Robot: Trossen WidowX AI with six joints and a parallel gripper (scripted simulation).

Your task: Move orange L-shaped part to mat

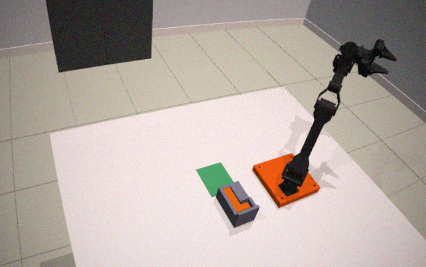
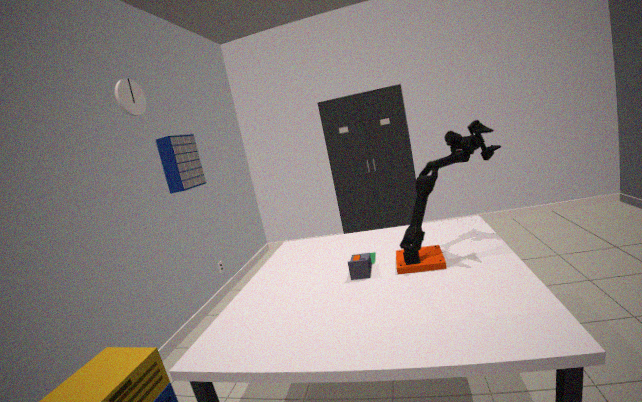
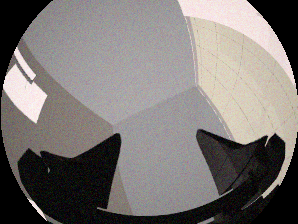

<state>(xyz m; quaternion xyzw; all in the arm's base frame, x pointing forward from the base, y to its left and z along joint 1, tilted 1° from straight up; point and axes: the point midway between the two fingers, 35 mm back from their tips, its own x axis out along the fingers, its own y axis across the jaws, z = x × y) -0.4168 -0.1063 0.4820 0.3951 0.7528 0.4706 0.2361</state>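
A: Orange against grey: from the top view the L-shaped part (image 1: pixel 234 200) lies flush in the tray (image 1: pixel 245 216), the green mat (image 1: pixel 212 177) touching the tray's far side. The gripper (image 1: pixel 381 61) is raised high, well apart from all of it, fingers spread and holding nothing.

B: And the exterior view?

A: The same. The arm (image 2: pixel 422 197) reaches up and away from the tray (image 2: pixel 359 269); the pressing hasn't begun.

B: The wrist view?

A: Only wall and a bit of ceiling between the fingertips. I'd swing round and descend over the part's L-shaped end, narrow the jaws first, and press straight down near that end's edge, so the other end tips cleanly.
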